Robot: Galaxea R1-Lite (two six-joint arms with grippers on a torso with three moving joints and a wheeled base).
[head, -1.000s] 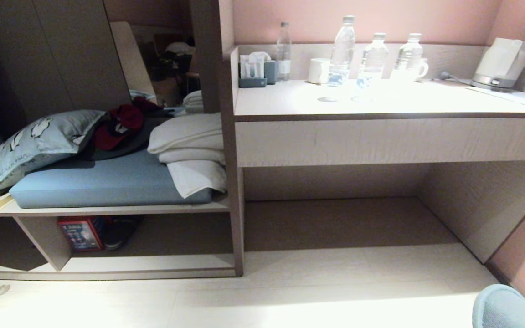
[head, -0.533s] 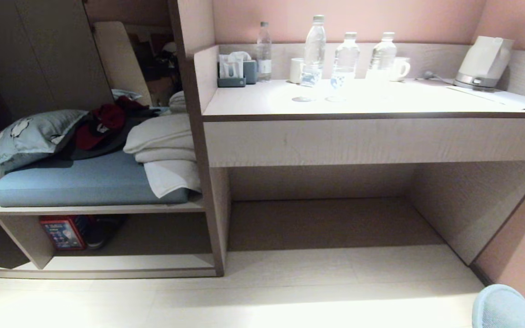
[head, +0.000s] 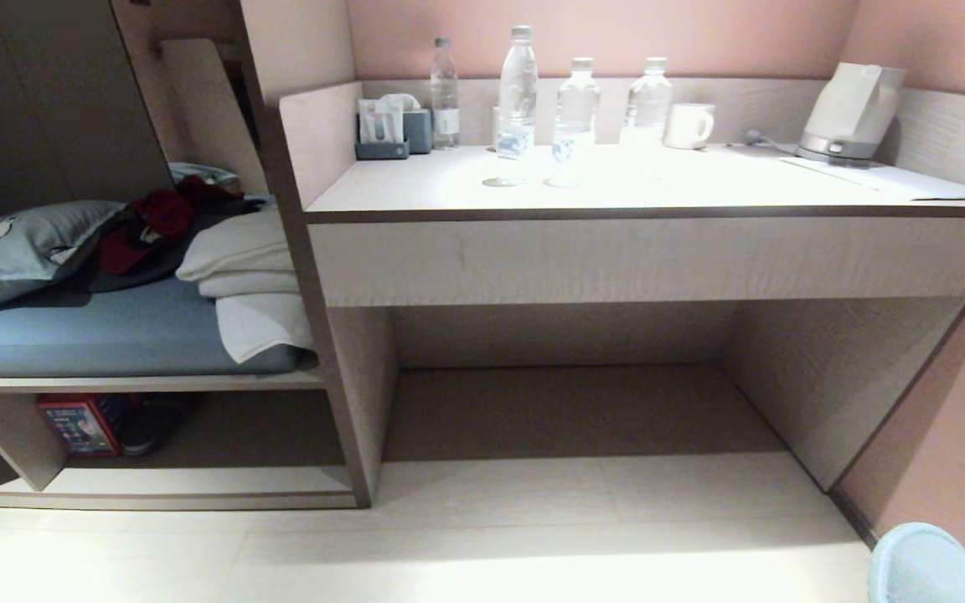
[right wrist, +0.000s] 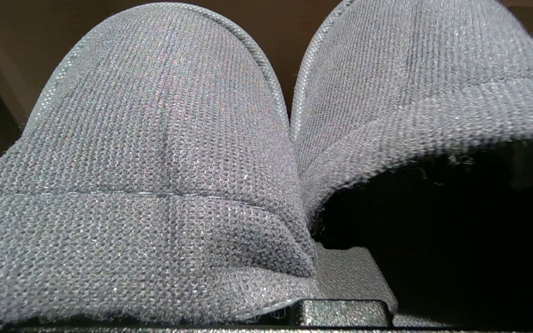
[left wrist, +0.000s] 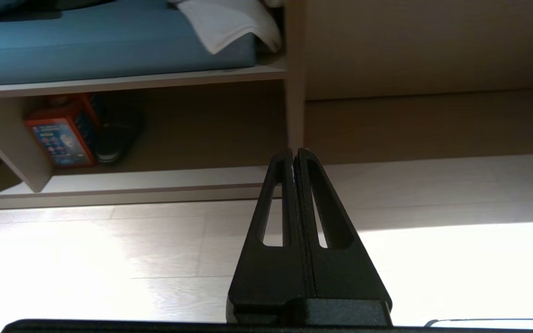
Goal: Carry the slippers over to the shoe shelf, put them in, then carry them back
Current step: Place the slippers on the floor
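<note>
Filling the right wrist view, the slippers [right wrist: 164, 152] sit side by side, rounded toes pointing away, their open backs over the right gripper [right wrist: 345, 296], which is clenched on them; only a bit of its dark body shows between the two. In the head view the same pair peeks in at the bottom right corner [head: 935, 561], above the pale floor [head: 482, 536]. The left gripper [left wrist: 295, 155] hangs low over that floor with its fingers [left wrist: 315, 203] pressed flat together, nothing between them. Beyond it, off to the left, the shoe shelf [head: 198, 481] lies under the blue cushion [head: 97, 335]; a red box [head: 76, 425] and a dark shoe [head: 152, 423] sit at its left end against the slanted panel. Folded white towels [head: 244, 280] rest on the cushion's right end. Straight ahead is the desk [head: 633, 260], with water bottles [head: 518, 92], a mug [head: 689, 126] and a kettle [head: 847, 113] on top.
</note>
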